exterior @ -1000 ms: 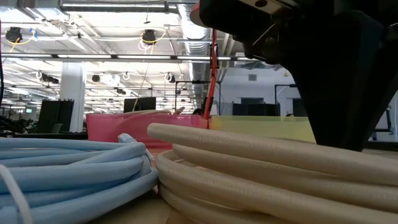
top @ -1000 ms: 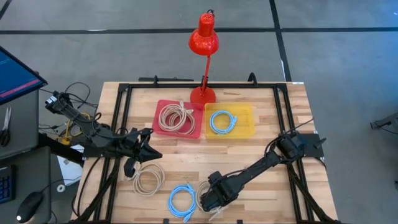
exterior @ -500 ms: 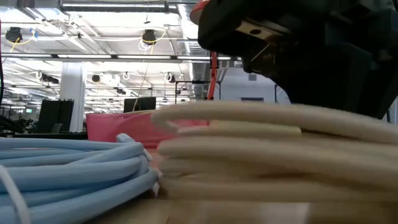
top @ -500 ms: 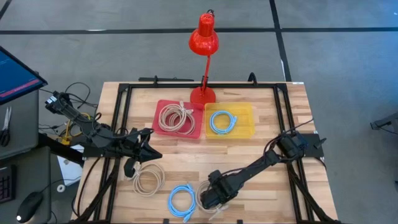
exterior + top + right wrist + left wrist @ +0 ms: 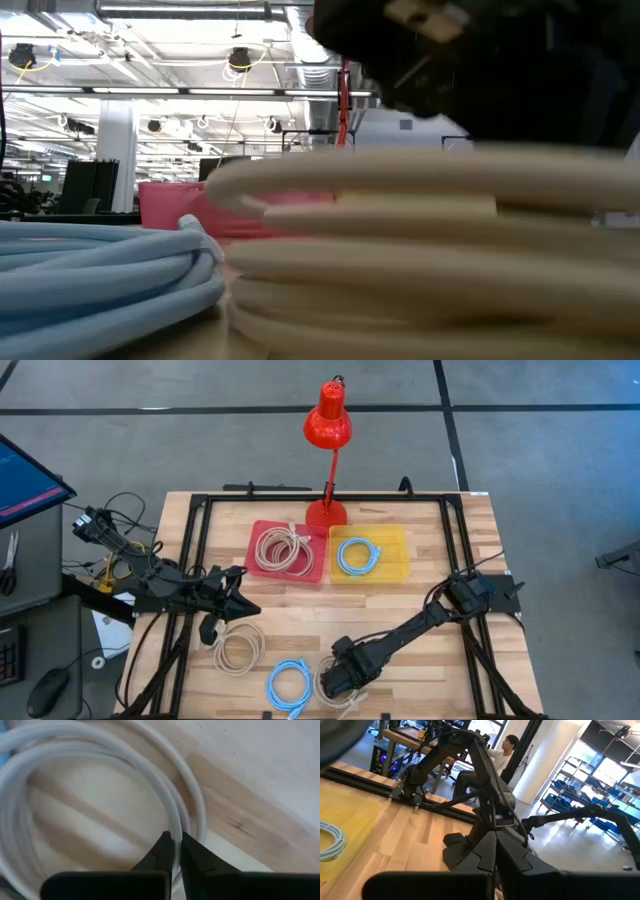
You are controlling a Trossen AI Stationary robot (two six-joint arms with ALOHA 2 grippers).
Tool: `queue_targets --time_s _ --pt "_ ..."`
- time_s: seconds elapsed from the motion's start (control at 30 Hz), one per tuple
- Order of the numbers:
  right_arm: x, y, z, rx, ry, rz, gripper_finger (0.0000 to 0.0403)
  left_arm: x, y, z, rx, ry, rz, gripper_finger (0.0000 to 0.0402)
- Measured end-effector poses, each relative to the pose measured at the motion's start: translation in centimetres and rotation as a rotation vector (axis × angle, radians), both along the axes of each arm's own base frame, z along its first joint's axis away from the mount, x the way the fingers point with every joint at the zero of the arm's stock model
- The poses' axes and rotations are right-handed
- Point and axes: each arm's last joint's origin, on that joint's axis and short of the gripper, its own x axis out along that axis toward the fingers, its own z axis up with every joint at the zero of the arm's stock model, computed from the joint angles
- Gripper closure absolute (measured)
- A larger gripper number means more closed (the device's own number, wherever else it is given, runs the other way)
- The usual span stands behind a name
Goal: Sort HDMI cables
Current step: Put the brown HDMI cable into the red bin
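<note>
Closing within the last second, the right tool [image 5: 173, 851] now pinches a strand of the beige coil [image 5: 333, 682] at the worktop's [image 5: 440, 615] near edge; lift toward the red tray [image 5: 258, 532] looks imminent. Left tool [image 5: 222, 605] idles shut.

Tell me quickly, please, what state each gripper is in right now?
Left gripper: shut, holding nothing, beside the beige coil at the table's left.
Right gripper: shut on a strand of the cream cable coil at the front edge.

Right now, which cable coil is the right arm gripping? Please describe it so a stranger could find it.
Start at the wooden table and go to its near edge, opposite the red lamp. There the right gripper pinches a cream coil. A blue coil lies beside it; the other loose cream coil is untouched.
</note>
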Motion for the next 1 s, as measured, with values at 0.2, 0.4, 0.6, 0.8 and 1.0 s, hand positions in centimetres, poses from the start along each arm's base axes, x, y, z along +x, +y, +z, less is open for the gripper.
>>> queue_targets --time_s 0.2,0.4,0.6,0.8,1.0 --pt "0.6 -0.4 3.1 -0.033 0.011 0.063 0.04 0.0 0.0 0.0 0.001 0.002 0.0 0.0392" --pt "0.9 -1.9 6.9 -0.141 0.033 0.133 0.0401 0.0 0.0 -0.1 0.003 0.004 0.0 0.0395" --pt "1.7 -4.4 11.3 -0.27 -0.021 0.232 0.0402 0.0 0.0 0.0 0.003 0.004 0.001 0.0393" --pt "2.6 -7.6 15.8 -0.401 -0.152 0.316 0.0402 0.0 0.0 0.0 0.003 0.004 0.001 0.0395" --pt "1.4 -11.5 19.6 -0.504 -0.213 0.334 0.0402 0.0 0.1 0.0 -0.002 0.005 0.037 0.0394"
